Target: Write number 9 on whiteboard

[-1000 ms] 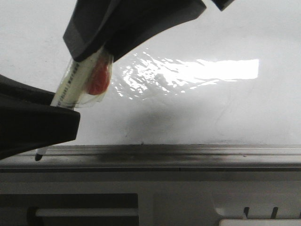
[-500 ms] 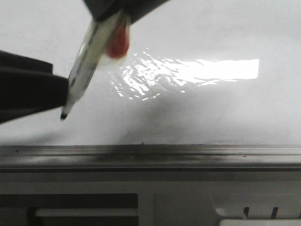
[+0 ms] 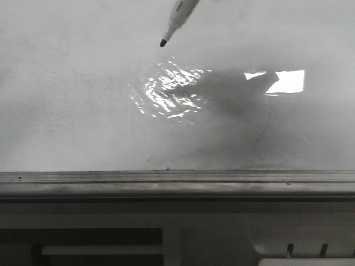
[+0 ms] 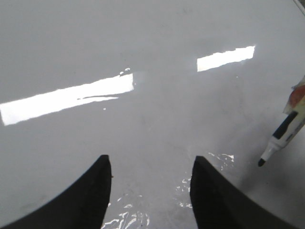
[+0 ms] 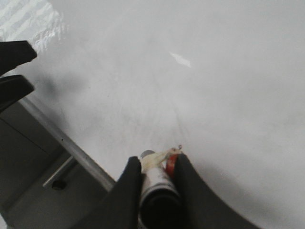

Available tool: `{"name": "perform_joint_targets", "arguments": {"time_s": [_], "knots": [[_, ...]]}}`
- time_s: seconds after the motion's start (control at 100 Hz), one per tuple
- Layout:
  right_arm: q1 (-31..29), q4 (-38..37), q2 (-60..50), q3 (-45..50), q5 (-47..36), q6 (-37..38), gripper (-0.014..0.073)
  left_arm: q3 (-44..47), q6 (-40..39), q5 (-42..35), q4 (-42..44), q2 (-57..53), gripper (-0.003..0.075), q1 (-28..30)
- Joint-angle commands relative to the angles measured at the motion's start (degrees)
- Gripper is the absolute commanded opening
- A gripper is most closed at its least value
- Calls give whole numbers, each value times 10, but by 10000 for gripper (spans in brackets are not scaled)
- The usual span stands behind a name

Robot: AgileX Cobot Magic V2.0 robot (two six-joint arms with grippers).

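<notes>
The whiteboard (image 3: 66, 111) is a glossy white sheet that fills most of every view. My right gripper (image 5: 156, 159) is shut on a white marker (image 5: 155, 183) with tape and a red bit at its fingertips. In the front view only the marker's lower end (image 3: 178, 16) shows at the top, its black tip (image 3: 163, 42) pointing down-left over the board. Whether the tip touches the board I cannot tell. My left gripper (image 4: 150, 158) hangs open over the whiteboard (image 4: 143, 47) with nothing in it, and the marker (image 4: 281, 140) is off to its side. The number 9 is out of view.
A wrinkly glare patch (image 3: 166, 94) lies just below the marker tip. A grey metal rail (image 3: 177, 183) borders the board's near edge, with a grey plastic panel (image 3: 211, 233) beyond it. In the right wrist view the left gripper's dark fingers (image 5: 14, 67) sit at the edge.
In the front view the marker has travelled up and to the right, from the rail to the top of the board. Both grippers' dark bodies have left that view.
</notes>
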Motion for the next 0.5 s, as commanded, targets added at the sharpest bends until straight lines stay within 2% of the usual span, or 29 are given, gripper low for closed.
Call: {"name": "perform_joint_targets", "arguments": {"time_s": [0.0, 0.21, 0.36, 0.49], "knots": [[-17, -3, 3, -21, -58, 0, -58, -26, -2, -31, -14, -2, 347, 1], [-39, -3, 25, -22, -66, 0, -58, -26, -6, -30, -18, -2, 347, 1], [-36, -2, 63, -30, -112, 0, -58, -26, -7, -31, -21, -2, 347, 1], [-13, -2, 108, -50, -76, -3, -59, -26, -8, -31, -27, -2, 347, 1]]}}
